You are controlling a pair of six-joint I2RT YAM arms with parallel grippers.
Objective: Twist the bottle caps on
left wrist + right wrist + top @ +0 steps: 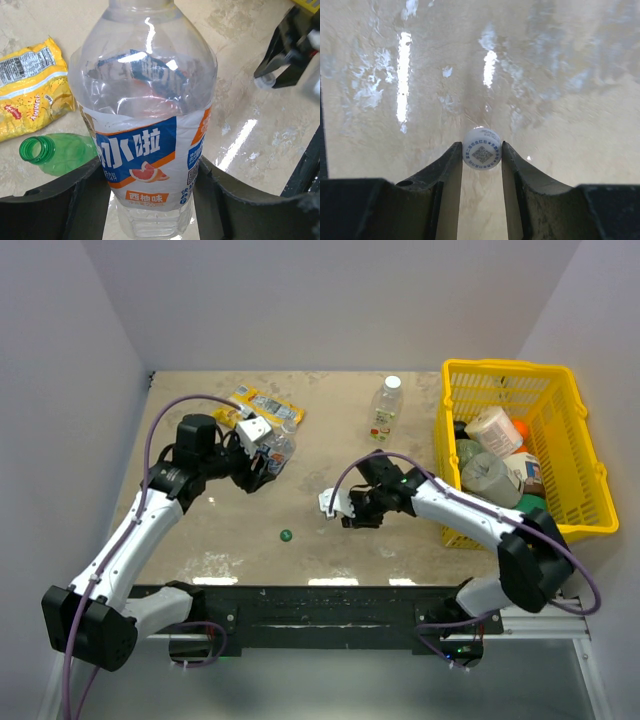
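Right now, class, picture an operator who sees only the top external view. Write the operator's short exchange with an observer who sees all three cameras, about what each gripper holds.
Operator: From above I can't tell. Does the right gripper have a cap?
Observer: Yes. Its wrist view shows the right gripper pinching a white cap that has a printed code on its face.
Operator: And the left?
Observer: The left gripper clamps a clear bottle, with its fingers on the blue and orange label.
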